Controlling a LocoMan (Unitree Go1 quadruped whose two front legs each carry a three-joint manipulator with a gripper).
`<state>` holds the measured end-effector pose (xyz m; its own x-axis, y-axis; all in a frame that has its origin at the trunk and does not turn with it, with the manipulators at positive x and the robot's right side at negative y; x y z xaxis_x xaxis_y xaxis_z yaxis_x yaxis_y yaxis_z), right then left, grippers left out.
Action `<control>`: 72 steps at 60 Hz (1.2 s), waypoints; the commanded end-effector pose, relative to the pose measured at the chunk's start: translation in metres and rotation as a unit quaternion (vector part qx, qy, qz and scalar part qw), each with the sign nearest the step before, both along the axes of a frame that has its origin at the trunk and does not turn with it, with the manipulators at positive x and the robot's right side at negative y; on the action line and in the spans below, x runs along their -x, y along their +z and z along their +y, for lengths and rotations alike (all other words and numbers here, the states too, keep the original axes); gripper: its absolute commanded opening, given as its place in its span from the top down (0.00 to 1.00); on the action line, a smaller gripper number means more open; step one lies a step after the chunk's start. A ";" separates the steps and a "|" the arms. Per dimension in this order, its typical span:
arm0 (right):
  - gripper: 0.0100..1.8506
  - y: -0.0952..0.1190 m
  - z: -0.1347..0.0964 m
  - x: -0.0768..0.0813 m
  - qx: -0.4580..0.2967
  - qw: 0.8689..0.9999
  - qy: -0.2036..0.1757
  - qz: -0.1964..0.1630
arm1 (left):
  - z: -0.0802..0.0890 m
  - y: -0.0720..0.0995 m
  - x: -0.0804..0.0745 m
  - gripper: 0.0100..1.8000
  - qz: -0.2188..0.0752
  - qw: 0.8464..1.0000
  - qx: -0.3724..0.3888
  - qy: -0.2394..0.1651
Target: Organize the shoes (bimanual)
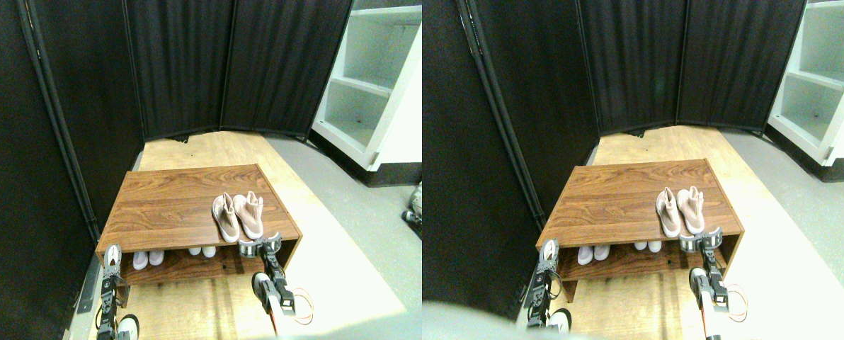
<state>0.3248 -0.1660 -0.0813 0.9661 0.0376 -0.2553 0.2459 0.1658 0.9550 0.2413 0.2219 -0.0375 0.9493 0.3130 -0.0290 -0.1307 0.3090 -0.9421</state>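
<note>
Shoes of a pale pinkish tone (238, 214) sit as a pair on top of the low wooden rack (174, 205), toward its right front corner, side by side and touching, toes pointing at the front edge. The right gripper (260, 246) is raised to that front edge, just beside and below the toes of the pair; its jaws look spread, with nothing between them. The left gripper (112, 256) stands at the rack's left front corner, well apart from the pair, and from here I can't tell how its jaws are set. The pink pair looks soft and sock-like at the ankle, with lighter soles. On the shelf underneath, two sets of white toe caps (148, 258) (202, 251) poke out of the shadow.
</note>
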 end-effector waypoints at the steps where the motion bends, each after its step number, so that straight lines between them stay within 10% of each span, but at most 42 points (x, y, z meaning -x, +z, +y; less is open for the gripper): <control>1: 0.16 0.004 0.004 -0.003 0.002 1.000 -0.002 -0.016 | 0.000 0.004 0.000 1.00 -0.024 1.000 0.003 -0.004; 28: 0.14 0.055 -0.012 0.063 0.007 0.999 0.036 -0.039 | 0.001 0.003 0.001 1.00 -0.025 1.000 0.002 -0.007; 35: 0.29 0.075 -0.033 0.074 0.041 0.998 0.020 -0.050 | 0.002 0.002 0.000 1.00 -0.028 1.000 0.003 -0.013; 38: 0.44 0.084 -0.042 0.075 0.062 0.996 0.003 -0.060 | 0.001 0.003 0.000 1.00 -0.027 1.000 -0.002 -0.009; 39: 0.63 0.092 -0.048 0.078 0.084 0.994 -0.023 -0.065 | 0.001 0.003 0.000 1.00 -0.027 1.000 0.000 -0.007; 41: 0.84 0.100 -0.055 0.077 0.145 0.985 -0.047 -0.084 | 0.001 0.003 0.000 1.00 -0.026 1.000 0.002 -0.005; 46: 0.98 0.111 -0.065 0.075 0.197 0.971 -0.091 -0.100 | 0.001 0.003 -0.001 1.00 -0.026 1.000 0.003 -0.002; 55: 1.00 0.125 -0.077 0.056 0.174 0.967 -0.113 -0.147 | -0.001 0.004 -0.001 1.00 -0.027 1.000 -0.002 -0.003; 72: 1.00 0.105 -0.085 -0.005 0.149 0.972 -0.139 -0.115 | -0.005 0.005 -0.003 1.00 -0.029 1.000 -0.005 -0.004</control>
<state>0.3128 -0.2496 0.0305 0.9687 -0.2482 0.0097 0.0970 0.4140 0.9051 0.2411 0.2197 -0.0435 0.9463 0.3220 -0.0296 -0.1310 0.2980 -0.9455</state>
